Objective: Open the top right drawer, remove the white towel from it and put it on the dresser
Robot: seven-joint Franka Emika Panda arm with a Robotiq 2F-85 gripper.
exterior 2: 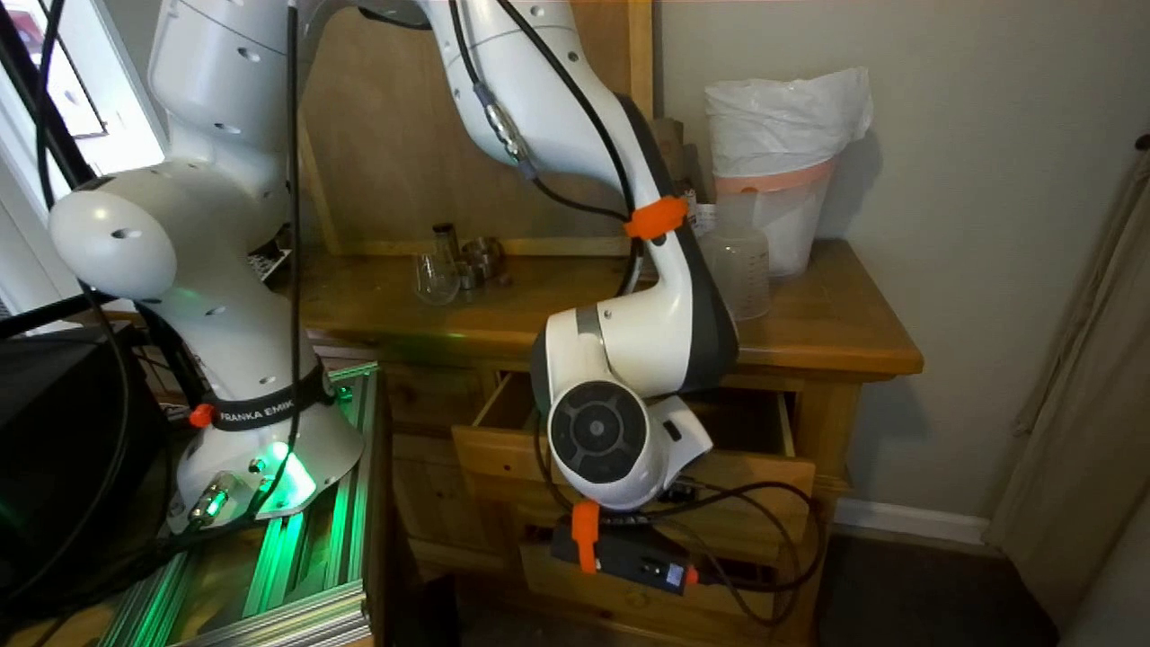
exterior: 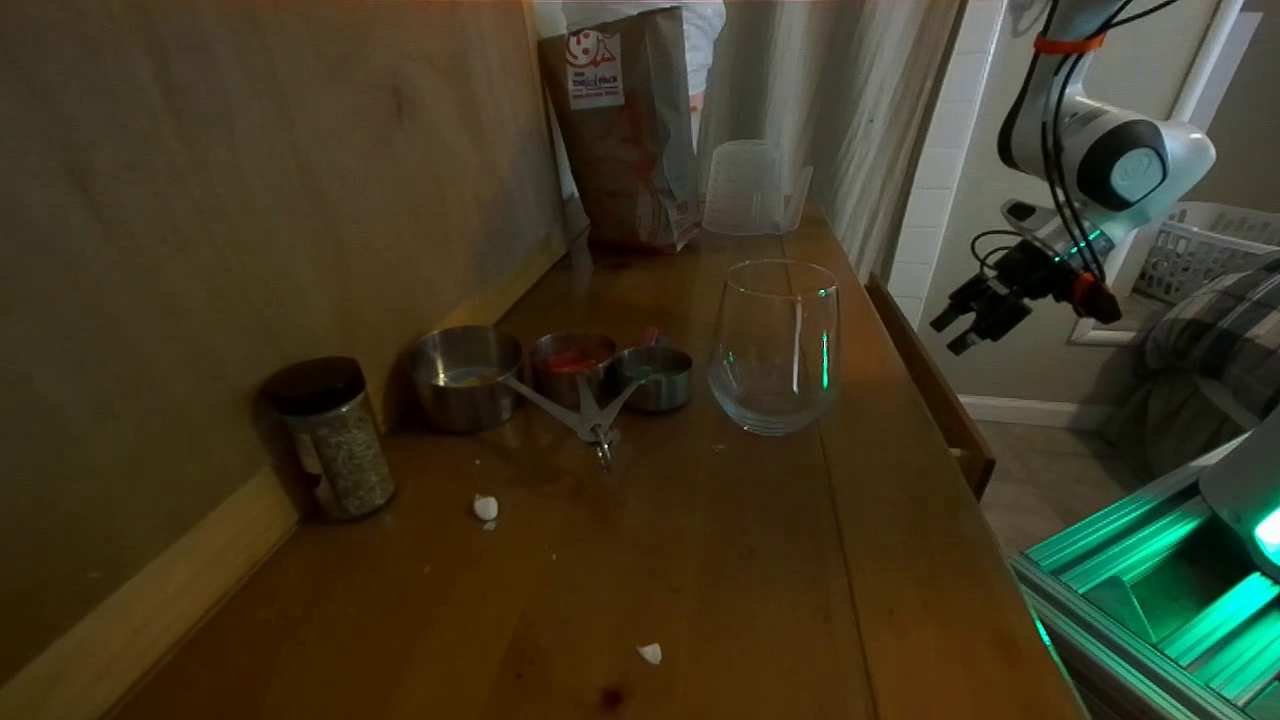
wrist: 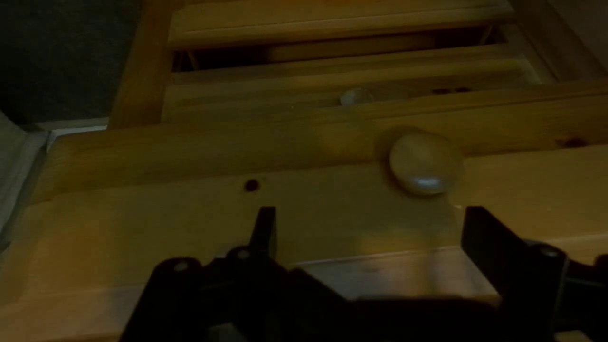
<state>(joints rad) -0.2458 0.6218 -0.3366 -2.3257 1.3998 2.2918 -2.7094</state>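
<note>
Gripper (wrist: 370,217): jaws spread, nothing between. Top right drawer (exterior 2: 499,454): standing open, lower centre in an exterior view. White towel: not visible; presumably within. Handling: clear the front edge, descend spread, pinch one fold, lift fully before crossing to bench (exterior 2: 827,316).

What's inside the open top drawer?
In an exterior view, the drawer shows side walls and a dark interior either side of the arm, with no towel discernible. The arm covers the middle, and shadow hides the depths.
</note>
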